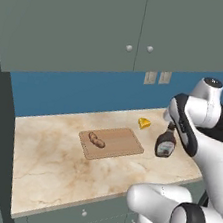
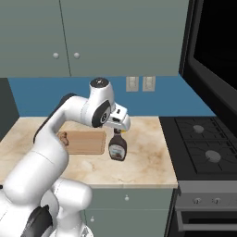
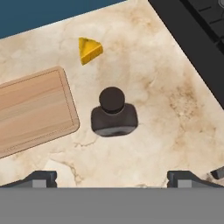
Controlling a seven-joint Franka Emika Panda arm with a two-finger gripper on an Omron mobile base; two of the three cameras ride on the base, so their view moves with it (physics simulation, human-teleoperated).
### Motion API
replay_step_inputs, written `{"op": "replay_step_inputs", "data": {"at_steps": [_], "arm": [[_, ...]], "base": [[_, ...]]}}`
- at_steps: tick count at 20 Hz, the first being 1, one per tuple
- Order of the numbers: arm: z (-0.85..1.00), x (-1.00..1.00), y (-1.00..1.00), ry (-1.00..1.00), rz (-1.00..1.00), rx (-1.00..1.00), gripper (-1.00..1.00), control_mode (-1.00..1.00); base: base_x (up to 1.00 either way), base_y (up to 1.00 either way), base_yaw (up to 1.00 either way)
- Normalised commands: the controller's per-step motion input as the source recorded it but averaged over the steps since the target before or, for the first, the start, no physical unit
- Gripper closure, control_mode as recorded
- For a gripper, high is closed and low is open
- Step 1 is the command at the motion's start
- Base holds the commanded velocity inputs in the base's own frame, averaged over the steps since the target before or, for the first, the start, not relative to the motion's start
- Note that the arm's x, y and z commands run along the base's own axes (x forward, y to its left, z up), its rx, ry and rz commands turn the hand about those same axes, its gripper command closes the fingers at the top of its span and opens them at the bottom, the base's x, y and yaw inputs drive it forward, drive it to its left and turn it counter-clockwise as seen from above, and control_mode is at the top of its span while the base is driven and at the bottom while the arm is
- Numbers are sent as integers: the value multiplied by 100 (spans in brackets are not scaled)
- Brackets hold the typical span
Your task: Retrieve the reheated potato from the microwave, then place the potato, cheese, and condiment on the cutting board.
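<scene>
Your hand point(image 3: 112, 177) hangs directly above the bottle point(image 3: 113, 114), fingers spread wide and grasping nothing, one fingertip point(image 3: 41, 178) well out to either side of it. The bottle stands upright on the table point(image 1: 50, 160), just off the right-hand end of the board point(image 1: 111, 143), so this looks like the moment to fetch it. Bring the hand straight down with the black cap centred between the fingers, and close on the neck or shoulders rather than the cap, which looks too narrow and slick to trust. Lift clear before you carry it across, since a tall bottle will tip if dragged. Set it on bare wood, apart from the potato point(image 1: 96, 140) already lying on the board's left half. Beyond the bottle, toward the wall, the cheese point(image 3: 89, 50) waits on the table.
</scene>
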Motion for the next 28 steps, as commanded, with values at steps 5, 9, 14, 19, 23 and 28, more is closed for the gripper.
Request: {"op": "replay_step_inputs", "data": {"at_steps": [5, 9, 14, 19, 23, 28], "arm": [[-22, 35, 0, 1, 0, 0, -100, -100], [-23, 32, 0, 1, 0, 0, -100, -100], [-20, 24, 0, 0, 0, 0, -100, -100], [-14, 15, -2, 0, 0, 0, -100, -100], [-15, 4, -6, 0, 0, 0, -100, -100], [-19, 7, -2, 0, 0, 0, -100, -100]], "base": [[0, 0, 0], [0, 0, 0], [0, 0, 0], [0, 0, 0], [0, 0, 0], [0, 0, 0]]}}
